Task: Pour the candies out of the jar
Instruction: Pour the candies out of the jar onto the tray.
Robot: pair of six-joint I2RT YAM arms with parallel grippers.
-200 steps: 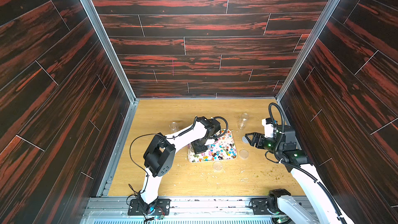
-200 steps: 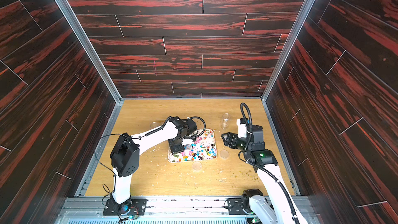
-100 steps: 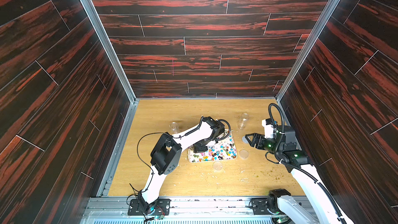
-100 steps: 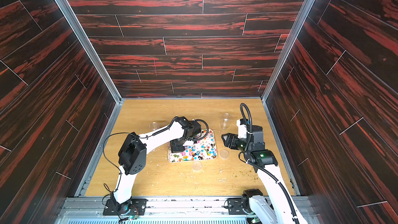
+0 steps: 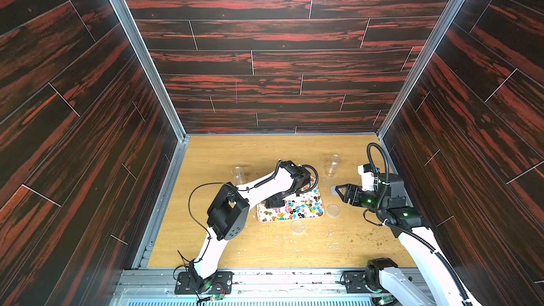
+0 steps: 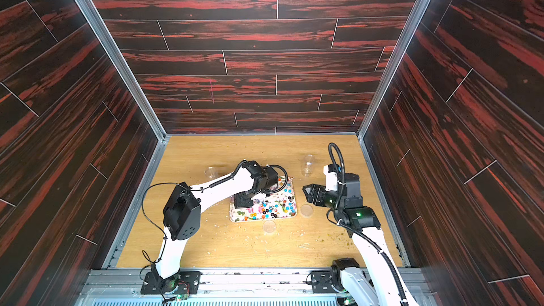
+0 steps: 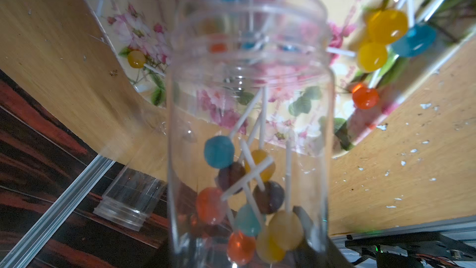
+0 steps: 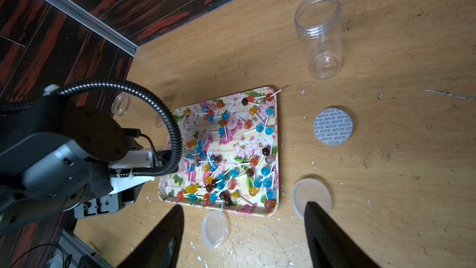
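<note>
So the left arm [image 5: 228, 216] is over the tray [image 8: 257, 145], lower centre. The left end effector [image 5: 275, 202] pinches the jar [image 7: 247, 99] by its base. Looks like light, slick plastic, candies [image 7: 257, 197] loose. Right end effector [image 8: 243, 206] is spread.

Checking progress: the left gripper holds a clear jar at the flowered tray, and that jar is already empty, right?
No. The jar in the left gripper at the tray is not empty: the left wrist view shows candies clustered near its base.

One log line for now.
left gripper: shut on jar, over tray | candies: some in jar, many on tray | right gripper: open, empty
</note>
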